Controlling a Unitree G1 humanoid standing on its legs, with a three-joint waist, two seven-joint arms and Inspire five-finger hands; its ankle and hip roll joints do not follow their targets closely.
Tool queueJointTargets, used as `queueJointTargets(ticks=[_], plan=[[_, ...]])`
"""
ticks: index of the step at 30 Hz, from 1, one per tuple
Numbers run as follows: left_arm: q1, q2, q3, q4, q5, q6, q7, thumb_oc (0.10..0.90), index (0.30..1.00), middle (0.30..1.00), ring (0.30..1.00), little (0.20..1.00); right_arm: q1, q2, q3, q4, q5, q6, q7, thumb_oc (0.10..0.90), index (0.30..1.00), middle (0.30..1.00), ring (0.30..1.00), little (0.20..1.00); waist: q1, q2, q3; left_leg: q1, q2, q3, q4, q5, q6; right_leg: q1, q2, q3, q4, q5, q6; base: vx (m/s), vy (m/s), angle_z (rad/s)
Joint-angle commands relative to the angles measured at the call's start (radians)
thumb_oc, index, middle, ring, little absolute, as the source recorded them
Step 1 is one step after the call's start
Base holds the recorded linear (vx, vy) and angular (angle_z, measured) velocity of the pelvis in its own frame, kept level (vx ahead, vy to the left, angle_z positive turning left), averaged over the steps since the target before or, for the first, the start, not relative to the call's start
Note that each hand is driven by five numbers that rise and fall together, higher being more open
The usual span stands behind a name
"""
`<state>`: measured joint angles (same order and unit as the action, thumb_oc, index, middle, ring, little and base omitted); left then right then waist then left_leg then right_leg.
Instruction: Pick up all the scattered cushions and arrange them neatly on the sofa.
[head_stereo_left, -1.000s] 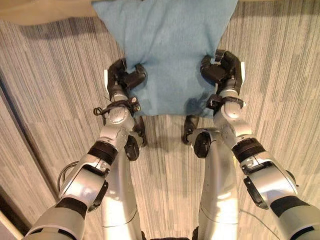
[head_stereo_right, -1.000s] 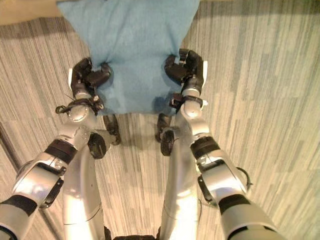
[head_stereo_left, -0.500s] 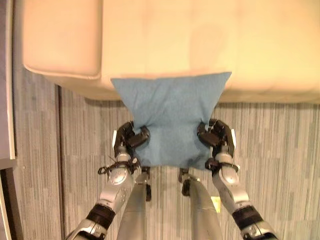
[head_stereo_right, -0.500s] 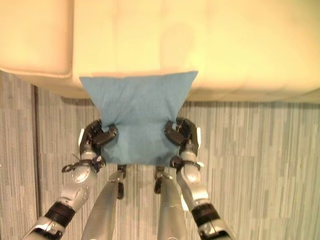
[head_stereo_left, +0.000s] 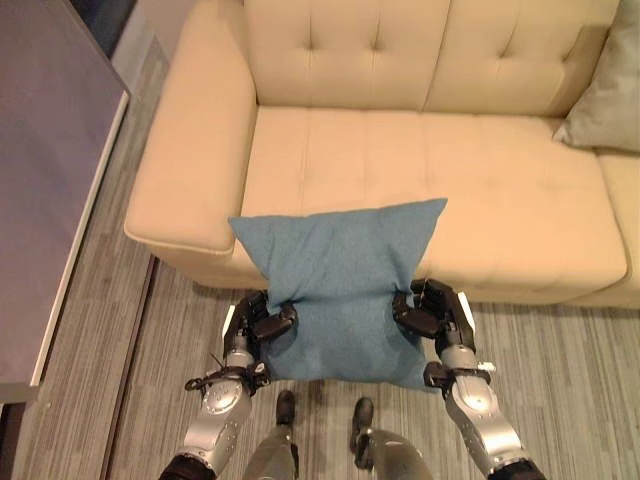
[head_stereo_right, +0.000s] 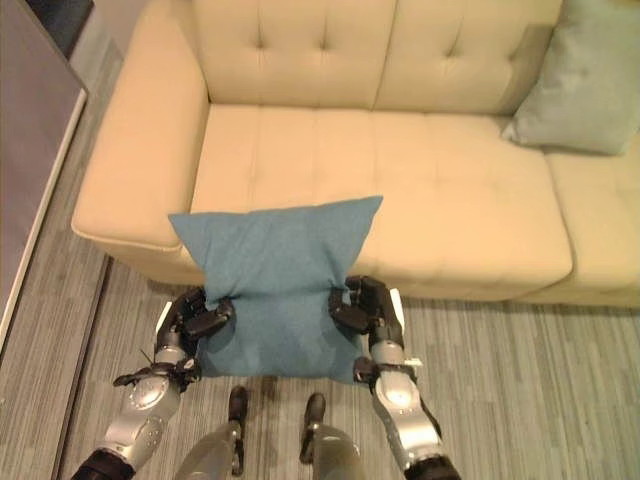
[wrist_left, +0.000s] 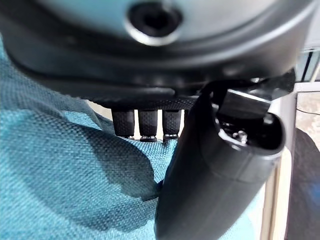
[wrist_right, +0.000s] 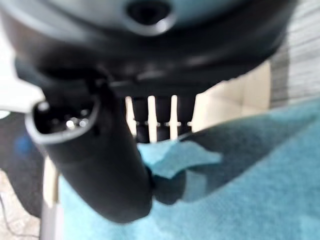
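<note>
I have the teal cushion (head_stereo_left: 340, 290) pinched at its side edges, left hand (head_stereo_left: 258, 325) and right hand (head_stereo_left: 432, 310) both clenched on the fabric, its top corners over the sofa (head_stereo_left: 400, 190) seat's front edge. My worry: the pinches are shallow, so one side could slip and drop it to the floor (head_stereo_left: 100, 330), or it lands askew.

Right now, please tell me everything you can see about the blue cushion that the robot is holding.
The blue cushion is a soft, roughly square pillow in teal woven fabric, without pattern. It is held up in front of the beige sofa, its upper corners over the seat's front edge. The left robot hand and the right robot hand pinch its two sides, so the fabric bunches and narrows there. The lower edge hangs above the wooden floor.
</note>
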<state>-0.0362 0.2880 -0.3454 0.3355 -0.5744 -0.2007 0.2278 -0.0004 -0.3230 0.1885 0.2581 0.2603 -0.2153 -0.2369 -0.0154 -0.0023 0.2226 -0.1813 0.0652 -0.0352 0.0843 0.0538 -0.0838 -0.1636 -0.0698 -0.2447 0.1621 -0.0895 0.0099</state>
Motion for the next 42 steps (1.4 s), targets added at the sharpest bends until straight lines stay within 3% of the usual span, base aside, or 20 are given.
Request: queueJointTargets(ticks=[1,3,7,10,12,13,18,19,22,23,24,25,26,27,28,29,31,35,39,42], plan=[[-0.057,-0.027,-0.016,-0.092,0.044,-0.084,-0.054,0.4,0.3,0.3,0.3,0.3,-0.022,-0.013,-0.011,-0.136,-0.006,-0.092,0.022,0.4,0.3,0.3,0.3,0.3,-0.007,-0.028,-0.119,-0.064,0.009,0.004,0.136,-0.075,-0.043,0.095,-0.027,-0.011,-0.12,0.018,0.078,0.15,0.042,-0.07],[-0.045,-0.034,-0.019,-0.087,0.039,-0.077,-0.055,0.4,0.3,0.3,0.3,0.3,-0.019,-0.007,-0.019,-0.139,0.004,-0.09,0.025,0.4,0.3,0.3,0.3,0.3,-0.005,-0.03,-0.135,-0.039,-0.005,0.016,0.077,-0.085,-0.027,0.117,-0.023,-0.007,-0.13,0.017,0.082,0.19,0.062,0.01],[-0.046,-0.035,-0.026,-0.087,0.048,-0.059,-0.049,0.4,0.3,0.3,0.3,0.3,-0.023,0.001,-0.032,-0.148,0.02,-0.081,0.009,0.4,0.3,0.3,0.3,0.3,0.009,-0.039,-0.138,-0.125,-0.028,0.075,0.104,-0.052,-0.016,0.147,-0.024,0.009,-0.132,0.012,0.085,0.14,0.121,0.1],[-0.028,-0.03,-0.032,-0.098,0.057,-0.059,-0.067,0.4,0.3,0.3,0.3,0.3,-0.021,0.028,-0.024,-0.161,0.015,-0.075,0.026,0.4,0.3,0.3,0.3,0.3,0.018,-0.031,-0.154,-0.05,-0.044,0.085,0.047,-0.073,0.013,0.158,-0.043,0.029,-0.082,0.001,0.117,0.25,0.197,-0.51],[-0.017,-0.014,-0.035,-0.113,0.063,-0.055,-0.073,0.4,0.3,0.3,0.3,0.3,-0.035,0.039,-0.016,-0.17,0.016,-0.073,0.035,0.4,0.3,0.3,0.3,0.3,0.029,-0.026,-0.15,-0.017,-0.048,0.108,0.048,-0.099,0.044,0.136,-0.072,0.048,0.013,0.004,0.134,0.19,0.246,-0.86],[-0.012,-0.001,-0.033,-0.122,0.069,-0.051,-0.077,0.4,0.3,0.3,0.3,0.3,-0.048,0.051,-0.005,-0.173,0.024,-0.071,0.048,0.4,0.3,0.3,0.3,0.3,0.028,-0.02,-0.14,0.009,-0.047,0.125,0.055,-0.119,0.07,0.102,-0.093,0.062,0.118,0.031,0.153,0.13,0.201,-0.39],[-0.004,0.011,-0.029,-0.127,0.072,-0.05,-0.082,0.4,0.3,0.3,0.3,0.3,-0.052,0.067,0.011,-0.178,0.048,-0.072,0.074,0.4,0.3,0.3,0.3,0.3,0.025,-0.008,-0.128,0.053,-0.054,0.136,0.072,-0.162,0.105,0.034,-0.101,0.095,0.246,0.062,0.163,0.13,0.104,-0.39],[-0.005,0.004,-0.029,-0.119,0.067,-0.049,-0.083,0.4,0.3,0.3,0.3,0.3,-0.055,0.061,0.014,-0.178,0.044,-0.072,0.075,0.4,0.3,0.3,0.3,0.3,0.01,-0.003,-0.126,0.089,-0.059,0.118,0.058,-0.177,0.107,-0.008,-0.078,0.105,0.184,0.036,0.142,0.24,-0.022,-0.15],[-0.012,-0.001,-0.031,-0.112,0.065,-0.044,-0.084,0.4,0.3,0.3,0.3,0.3,-0.064,0.053,0.017,-0.174,0.042,-0.069,0.07,0.4,0.3,0.3,0.3,0.3,0.0,-0.007,-0.123,0.109,-0.061,0.115,0.052,-0.191,0.103,-0.031,-0.081,0.095,0.097,0.056,0.138,0.17,-0.09,0.07],[-0.013,-0.005,-0.022,-0.117,0.064,-0.047,-0.082,0.4,0.3,0.3,0.3,0.3,-0.071,0.047,0.024,-0.17,0.035,-0.065,0.07,0.4,0.3,0.3,0.3,0.3,-0.004,-0.008,-0.119,0.143,-0.056,0.115,0.04,-0.202,0.093,-0.069,-0.094,0.063,0.03,0.093,0.142,0.32,-0.293,0.07],[-0.011,-0.012,-0.026,-0.114,0.068,-0.053,-0.102,0.4,0.3,0.3,0.3,0.3,-0.05,0.038,0.014,-0.163,0.022,-0.062,0.077,0.4,0.3,0.3,0.3,0.3,-0.007,-0.026,-0.13,0.166,-0.054,0.105,0.043,-0.218,0.067,-0.024,-0.085,0.055,-0.046,0.099,0.141,0.31,-0.293,0.11],[-0.011,-0.012,-0.027,-0.114,0.068,-0.053,-0.102,0.4,0.3,0.3,0.3,0.3,-0.05,0.038,0.014,-0.163,0.022,-0.062,0.077,0.4,0.3,0.3,0.3,0.3,-0.008,-0.026,-0.129,0.166,-0.054,0.104,0.044,-0.219,0.067,-0.022,-0.084,0.054,-0.047,0.099,0.141,0.31,-0.442,0.44],[-0.015,-0.032,-0.037,-0.1,0.051,-0.056,-0.112,0.4,0.3,0.3,0.3,0.3,-0.029,0.025,-0.014,-0.148,0.017,-0.065,0.069,0.4,0.3,0.3,0.3,0.3,-0.018,-0.033,-0.139,0.123,-0.011,0.099,0.13,-0.189,0.01,0.033,-0.061,0.018,-0.089,0.09,0.115,0.12,-0.246,0.56],[-0.015,-0.032,-0.037,-0.1,0.051,-0.056,-0.112,0.4,0.3,0.3,0.3,0.3,-0.029,0.025,-0.014,-0.148,0.017,-0.065,0.069,0.4,0.3,0.3,0.3,0.3,-0.019,-0.033,-0.139,0.122,-0.011,0.098,0.131,-0.19,0.01,0.033,-0.061,0.018,-0.089,0.09,0.115,0.13,-0.328,0.71],[-0.022,-0.036,-0.041,-0.1,0.044,-0.054,-0.111,0.4,0.3,0.3,0.3,0.3,-0.027,0.017,-0.023,-0.15,0.025,-0.068,0.064,0.4,0.3,0.3,0.3,0.3,-0.02,-0.036,-0.13,0.068,0.01,0.096,0.218,-0.152,-0.009,0.043,-0.055,0.011,-0.093,0.085,0.102,0.02,-0.25,0.82],[-0.028,-0.042,-0.048,-0.098,0.044,-0.049,-0.113,0.4,0.3,0.3,0.3,0.3,-0.03,0.001,-0.033,-0.151,0.041,-0.071,0.057,0.4,0.3,0.3,0.3,0.3,-0.016,-0.042,-0.113,-0.028,0.038,0.092,0.366,-0.112,-0.008,0.072,-0.038,0.0,-0.109,0.059,0.066,0.02,-0.25,0.74],[-0.028,-0.043,-0.048,-0.098,0.047,-0.046,-0.112,0.4,0.3,0.3,0.3,0.3,-0.03,-0.001,-0.032,-0.149,0.04,-0.068,0.058,0.4,0.3,0.3,0.3,0.3,-0.012,-0.041,-0.111,-0.044,0.035,0.083,0.378,-0.117,-0.002,0.078,-0.031,0.001,-0.108,0.052,0.059,0.06,-0.136,0.22],[-0.016,-0.043,-0.049,-0.093,0.053,-0.035,-0.119,0.4,0.3,0.3,0.3,0.3,-0.021,-0.009,-0.036,-0.149,0.043,-0.067,0.065,0.4,0.3,0.3,0.3,0.3,0.002,-0.051,-0.116,-0.068,0.0,0.065,0.29,-0.149,0.012,0.113,-0.019,0.013,-0.126,0.034,0.058,0.15,-0.065,-0.06],[-0.023,-0.038,-0.046,-0.092,0.061,-0.025,-0.111,0.4,0.3,0.3,0.3,0.3,-0.02,-0.007,-0.039,-0.139,0.047,-0.065,0.054,0.4,0.3,0.3,0.3,0.3,0.026,-0.042,-0.114,-0.11,-0.025,0.072,0.135,-0.055,0.002,0.161,0.017,0.025,-0.141,0.014,0.057,0.13,0.014,-0.11],[-0.011,-0.036,-0.034,-0.1,0.054,-0.029,-0.116,0.4,0.3,0.3,0.3,0.3,-0.02,-0.001,-0.035,-0.142,0.042,-0.064,0.06,0.4,0.3,0.3,0.3,0.3,0.036,-0.037,-0.126,-0.072,-0.025,0.069,0.074,-0.045,0.0,0.179,0.03,0.035,-0.142,0.004,0.061,0.14,0.053,-0.19]])
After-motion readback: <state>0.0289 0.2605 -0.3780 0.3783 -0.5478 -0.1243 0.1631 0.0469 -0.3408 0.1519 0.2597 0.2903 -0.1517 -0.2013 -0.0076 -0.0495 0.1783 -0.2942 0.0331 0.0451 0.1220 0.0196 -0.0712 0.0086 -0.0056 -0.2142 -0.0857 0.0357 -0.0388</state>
